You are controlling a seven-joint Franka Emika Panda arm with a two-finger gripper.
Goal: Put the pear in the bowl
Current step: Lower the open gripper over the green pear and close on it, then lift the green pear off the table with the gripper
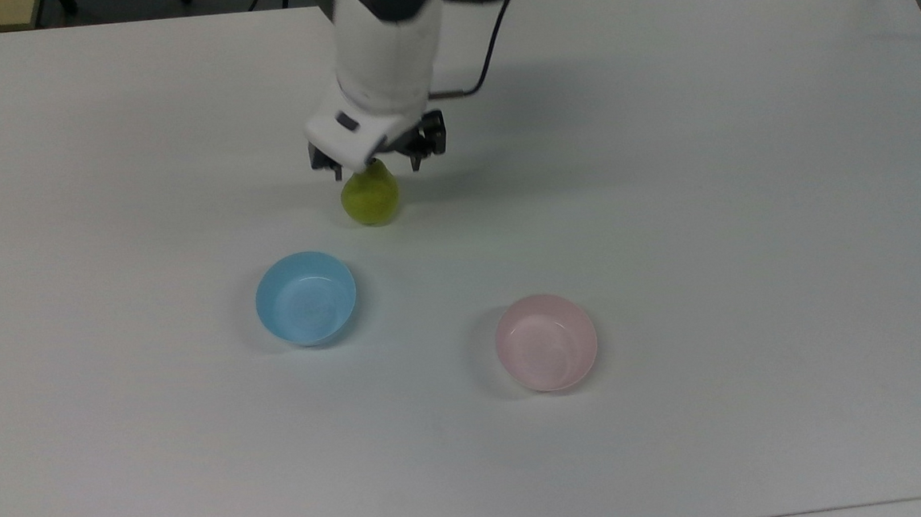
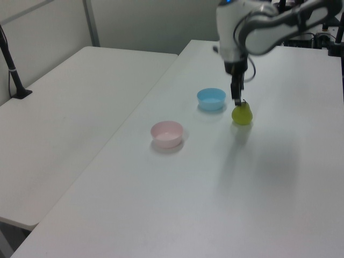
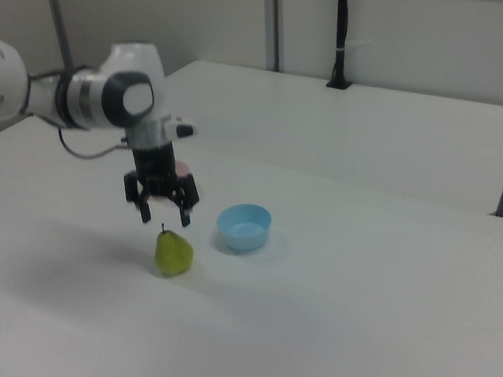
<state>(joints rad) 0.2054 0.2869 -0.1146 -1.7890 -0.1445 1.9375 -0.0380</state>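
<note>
Jaws (image 3: 164,218) spread just above upright pear (image 3: 173,253), pink bowl (image 1: 546,342) well apart

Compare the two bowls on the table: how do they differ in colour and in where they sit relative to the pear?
The blue bowl is light blue; the pink bowl is pale pink. The blue bowl sits nearer the pear; the pink bowl lies farther off, toward the top view's right. Both are round, upright, empty and look alike in size.
</note>
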